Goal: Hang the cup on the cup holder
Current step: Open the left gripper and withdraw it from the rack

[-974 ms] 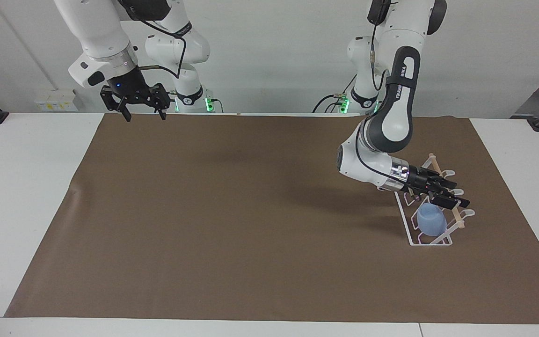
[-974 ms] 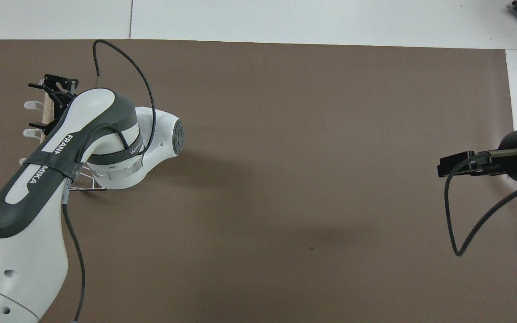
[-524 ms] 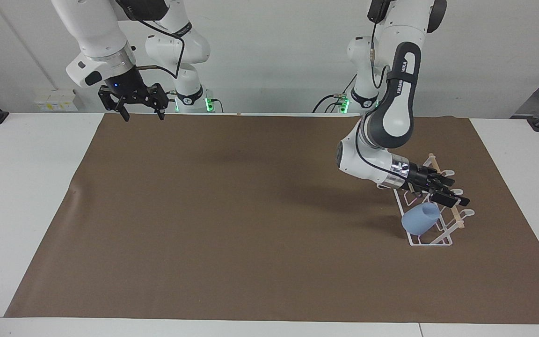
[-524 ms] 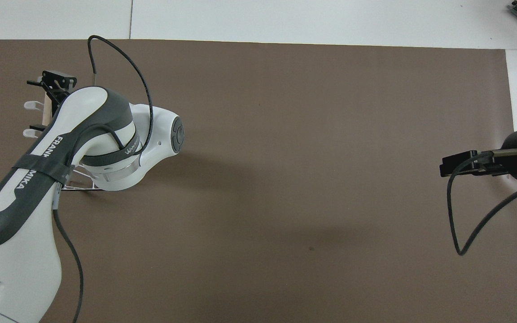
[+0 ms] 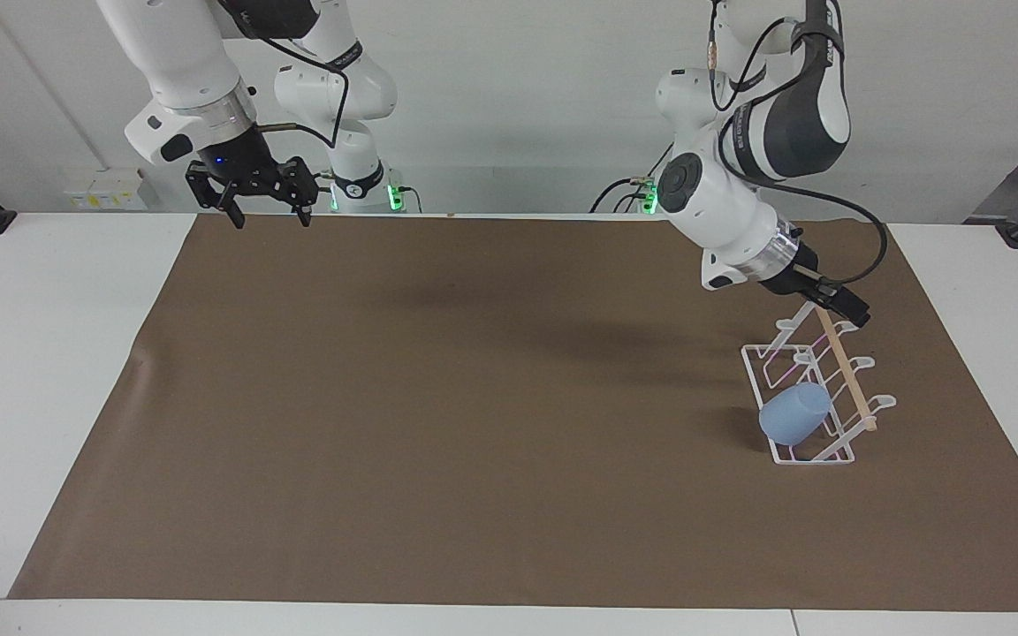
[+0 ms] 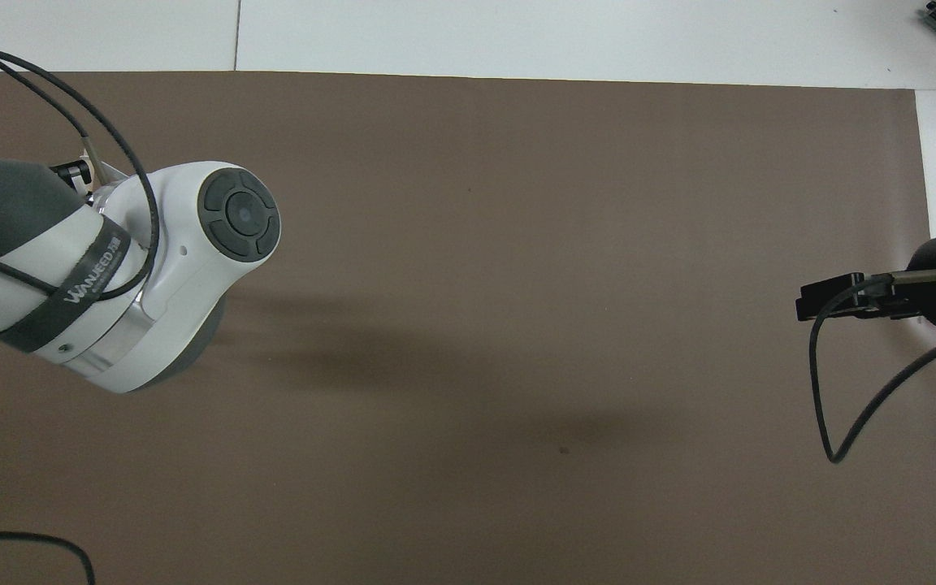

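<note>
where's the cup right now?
In the facing view the cup sits tilted on a prong of the cup holder, toward the left arm's end of the table, at the rack's end farther from the robots.

A: From overhead, can you see the cup holder (image 5: 814, 402) or the cup (image 5: 793, 412)?

B: No. The left arm's white housing covers both there; they show only in the facing view.

A: The left gripper (image 5: 843, 306)?

B: Overhead it is almost wholly hidden under the arm. In the facing view it is seen end-on, so its fingers cannot be told apart.

A: And the right gripper (image 5: 266, 208)?

B: Overhead, its arm is cut off by the picture's edge.
</note>
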